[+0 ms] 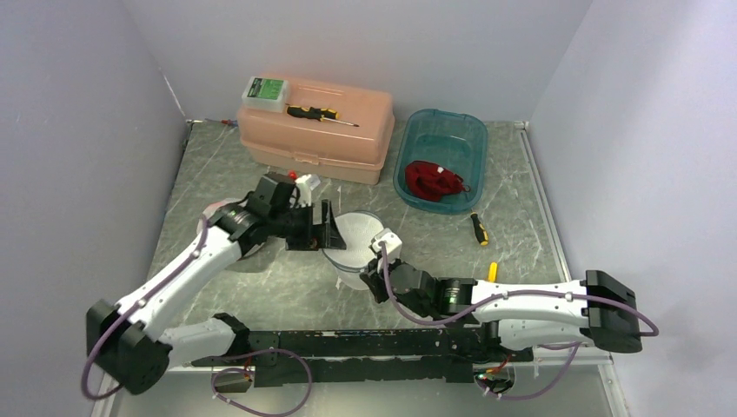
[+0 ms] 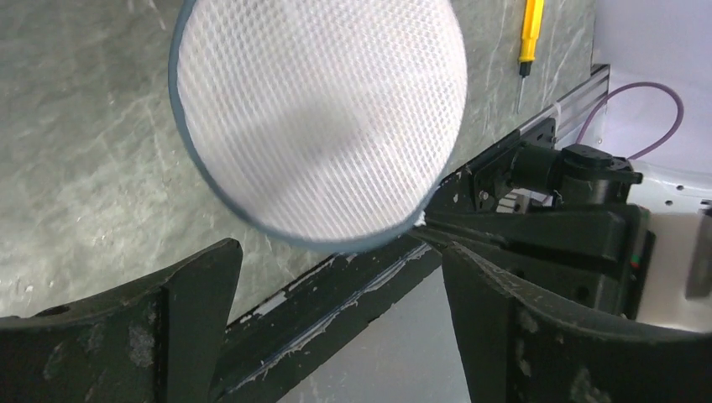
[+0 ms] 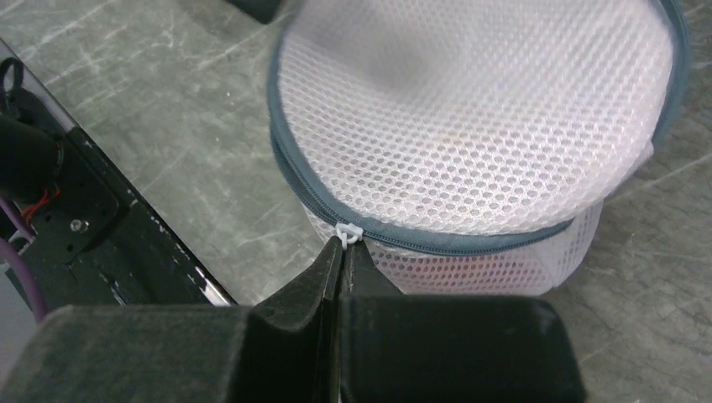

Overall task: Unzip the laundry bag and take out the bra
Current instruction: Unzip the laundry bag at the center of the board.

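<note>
- The laundry bag (image 1: 355,236), a round white mesh case with grey-blue trim, stands near the middle of the counter (image 1: 278,291), between the two arms.
- The right fingers (image 3: 342,259) are pressed fully together, pinching the small white zipper pull (image 3: 348,230) at the near edge of the bag.
- The zipper (image 3: 437,243) runs around the bag just under its round top. The stretch seen from the right wrist is closed.
- A faint pink tone shows through the mesh of the side wall. What lies inside cannot be made out.
- The left fingers (image 1: 320,230) are spread wide and hold nothing. They sit just beside the far-left side of the bag, and the mesh top fills the left wrist view ahead of them.
- A teal tub (image 1: 452,139) sits at the far right of the counter with a red fabric item (image 1: 434,181) in it. Whether that is the bra cannot be told.
- A peach toolbox (image 1: 317,139) stands at the far edge, left of the tub. On its lid lie a screwdriver (image 1: 322,114) and a small green-labelled box (image 1: 265,91).
- A short black-and-yellow screwdriver (image 1: 479,228) lies on the counter in front of the tub.
- A yellow screwdriver (image 2: 529,38) lies nearer the right arm.
</note>
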Controlling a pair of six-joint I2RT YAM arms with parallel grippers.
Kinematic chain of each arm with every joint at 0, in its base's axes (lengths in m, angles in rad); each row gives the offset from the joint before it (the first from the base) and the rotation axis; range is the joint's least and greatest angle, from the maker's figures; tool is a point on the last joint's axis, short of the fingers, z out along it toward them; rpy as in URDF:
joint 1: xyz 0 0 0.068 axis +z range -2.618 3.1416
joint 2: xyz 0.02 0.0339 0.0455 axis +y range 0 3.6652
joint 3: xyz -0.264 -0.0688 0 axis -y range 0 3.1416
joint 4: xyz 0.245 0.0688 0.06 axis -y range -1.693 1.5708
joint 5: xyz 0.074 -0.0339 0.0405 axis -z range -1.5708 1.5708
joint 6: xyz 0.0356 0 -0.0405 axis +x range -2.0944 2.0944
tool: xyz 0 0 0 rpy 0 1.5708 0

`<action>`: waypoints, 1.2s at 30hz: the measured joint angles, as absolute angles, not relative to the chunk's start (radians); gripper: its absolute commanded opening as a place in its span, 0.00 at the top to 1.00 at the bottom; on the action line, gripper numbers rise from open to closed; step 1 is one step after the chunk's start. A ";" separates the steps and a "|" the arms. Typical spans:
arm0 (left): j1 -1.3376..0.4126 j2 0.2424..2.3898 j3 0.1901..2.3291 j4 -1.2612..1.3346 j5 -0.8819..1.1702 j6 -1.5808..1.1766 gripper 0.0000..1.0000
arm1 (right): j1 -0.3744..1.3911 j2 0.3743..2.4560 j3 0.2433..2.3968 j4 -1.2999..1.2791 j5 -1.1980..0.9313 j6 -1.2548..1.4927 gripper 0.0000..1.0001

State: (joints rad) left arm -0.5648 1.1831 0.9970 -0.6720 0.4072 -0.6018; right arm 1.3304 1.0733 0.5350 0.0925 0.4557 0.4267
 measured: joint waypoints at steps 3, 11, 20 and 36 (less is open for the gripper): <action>-0.564 1.090 0.997 -0.723 0.370 -0.625 0.06 | 1.330 1.103 0.561 0.106 0.455 0.424 1.00; -0.564 0.973 0.839 -0.684 0.376 -0.818 0.06 | 1.329 1.195 0.634 0.147 0.414 0.388 1.00; -0.564 1.054 0.772 -0.503 0.423 -1.000 0.07 | 1.329 1.236 0.657 0.172 0.319 0.350 1.00; -0.564 1.200 0.756 -0.363 0.431 -1.068 0.97 | 1.329 1.174 0.635 0.136 0.361 0.371 1.00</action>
State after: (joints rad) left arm -0.5644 1.1995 0.7555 -0.3630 0.4313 -1.0679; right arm 1.3293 1.1736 0.6350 0.1364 0.3607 0.3714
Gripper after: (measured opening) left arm 0.075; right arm 0.015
